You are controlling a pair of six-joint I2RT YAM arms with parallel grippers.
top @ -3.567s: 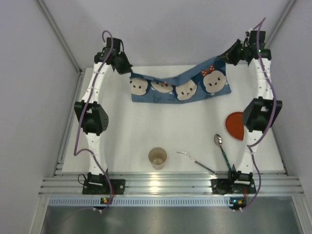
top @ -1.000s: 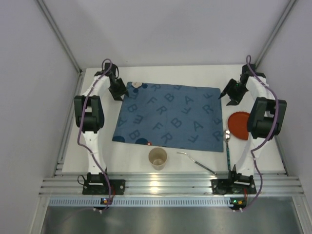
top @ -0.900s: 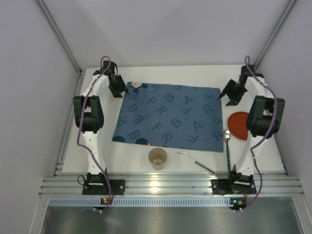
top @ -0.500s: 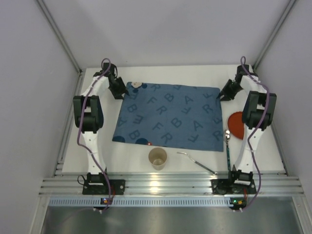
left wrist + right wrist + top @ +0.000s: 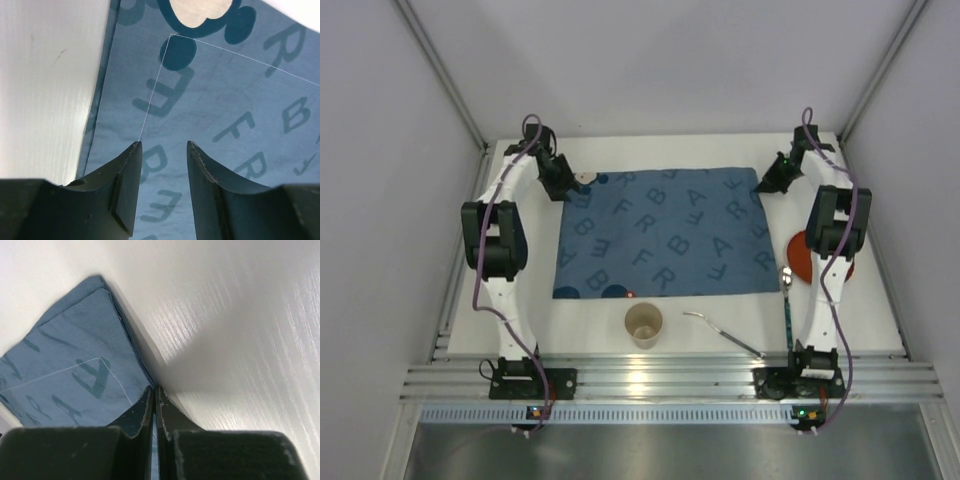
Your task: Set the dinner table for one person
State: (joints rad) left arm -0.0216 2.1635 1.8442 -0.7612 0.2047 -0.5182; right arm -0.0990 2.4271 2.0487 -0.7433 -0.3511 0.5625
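The blue letter-printed placemat (image 5: 660,235) lies spread flat on the white dinner table (image 5: 720,150). My left gripper (image 5: 565,185) is at its far left corner. In the left wrist view the left gripper (image 5: 164,144) is open and empty just above the cloth (image 5: 225,90). My right gripper (image 5: 763,185) is at the far right corner. In the right wrist view the right gripper (image 5: 155,387) is shut, pinching the placemat's edge (image 5: 65,365) where it meets the bare table (image 5: 240,340).
A paper cup (image 5: 643,324) stands upright just in front of the mat. A fork (image 5: 722,332) and a spoon (image 5: 787,300) lie at the front right. A red plate (image 5: 798,255) sits right of the mat, partly behind the right arm. The aluminium rail (image 5: 660,378) runs along the near edge.
The mat went from hanging between both grippers to lying flat. In the last second it shifted and squared up, and both grippers moved slightly left at its far corners.
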